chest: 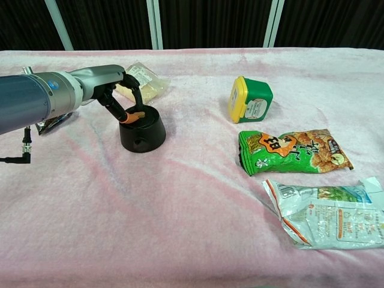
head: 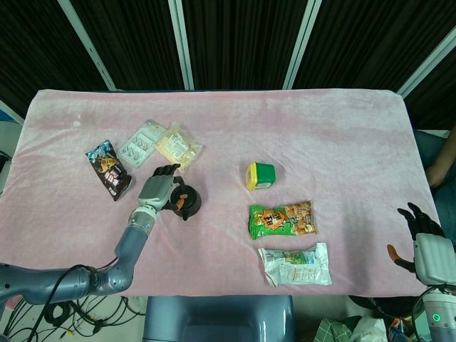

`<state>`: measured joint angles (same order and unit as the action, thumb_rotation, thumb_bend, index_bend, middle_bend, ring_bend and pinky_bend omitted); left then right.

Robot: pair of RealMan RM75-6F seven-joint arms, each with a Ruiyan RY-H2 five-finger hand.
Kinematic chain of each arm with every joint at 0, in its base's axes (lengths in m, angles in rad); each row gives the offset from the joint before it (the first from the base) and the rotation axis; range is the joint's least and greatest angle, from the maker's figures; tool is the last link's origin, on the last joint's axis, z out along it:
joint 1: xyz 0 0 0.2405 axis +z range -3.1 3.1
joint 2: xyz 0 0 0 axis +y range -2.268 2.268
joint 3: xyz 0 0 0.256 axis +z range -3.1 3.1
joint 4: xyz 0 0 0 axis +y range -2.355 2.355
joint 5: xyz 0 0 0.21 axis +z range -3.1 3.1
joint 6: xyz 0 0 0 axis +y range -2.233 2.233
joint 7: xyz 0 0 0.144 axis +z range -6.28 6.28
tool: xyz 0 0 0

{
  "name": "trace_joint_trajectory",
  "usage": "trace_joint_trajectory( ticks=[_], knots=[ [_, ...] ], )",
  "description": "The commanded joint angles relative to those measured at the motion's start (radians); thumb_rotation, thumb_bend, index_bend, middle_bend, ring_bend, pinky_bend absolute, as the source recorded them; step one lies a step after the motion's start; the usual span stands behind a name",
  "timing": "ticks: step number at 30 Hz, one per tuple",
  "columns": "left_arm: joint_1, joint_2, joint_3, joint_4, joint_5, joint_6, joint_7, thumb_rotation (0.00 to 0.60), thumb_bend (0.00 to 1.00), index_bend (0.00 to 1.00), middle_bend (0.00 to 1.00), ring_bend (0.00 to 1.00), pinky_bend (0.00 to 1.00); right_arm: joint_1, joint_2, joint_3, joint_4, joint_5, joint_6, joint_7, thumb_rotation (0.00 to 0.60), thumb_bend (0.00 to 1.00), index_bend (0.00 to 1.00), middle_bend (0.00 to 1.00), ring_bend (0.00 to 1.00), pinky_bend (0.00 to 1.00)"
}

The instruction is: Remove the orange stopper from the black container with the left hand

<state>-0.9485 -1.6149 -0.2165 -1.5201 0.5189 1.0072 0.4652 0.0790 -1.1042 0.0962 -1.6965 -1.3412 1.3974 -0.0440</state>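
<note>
Stopper [chest: 131,116] pinched in my left hand [chest: 117,96], sitting at the container [chest: 143,131] mouth, left half of table; lift goes straight up. Right hand [head: 420,229] far off, holding nothing.

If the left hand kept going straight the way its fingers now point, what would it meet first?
Probably the black container: the left hand pinches the orange stopper at its mouth, fingers pointing down and rightward into it. Depth is uncertain.
</note>
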Motion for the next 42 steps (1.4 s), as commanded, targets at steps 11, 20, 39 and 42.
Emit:
trace_joint_trajectory(
  ticks=[11,20,39,42],
  knots=[
    [0.005,0.007,-0.003,-0.019,-0.025,-0.017,0.007,0.6,0.36,0.46,0.05,0.0,0.0,-0.001,0.001,0.003,-0.003,0.008,-0.001,0.006,0.6,0.2,0.18,0.07,0.14,0.19],
    [0.0,0.007,-0.004,-0.025,-0.048,-0.039,0.015,0.6,0.41,0.53,0.08,0.0,0.0,-0.002,0.004,0.004,-0.005,0.011,-0.002,0.013,0.6,0.2,0.18,0.07,0.14,0.19],
    [0.034,0.04,-0.087,-0.066,0.01,-0.02,-0.107,0.6,0.48,0.55,0.1,0.0,0.0,-0.001,0.005,0.004,-0.008,0.012,-0.006,0.018,0.6,0.21,0.18,0.07,0.14,0.19],
    [0.043,0.05,-0.108,-0.078,0.037,-0.018,-0.143,0.6,0.48,0.56,0.11,0.0,0.0,-0.002,0.005,0.003,-0.008,0.012,-0.006,0.018,0.6,0.21,0.18,0.07,0.14,0.19]
  ],
)
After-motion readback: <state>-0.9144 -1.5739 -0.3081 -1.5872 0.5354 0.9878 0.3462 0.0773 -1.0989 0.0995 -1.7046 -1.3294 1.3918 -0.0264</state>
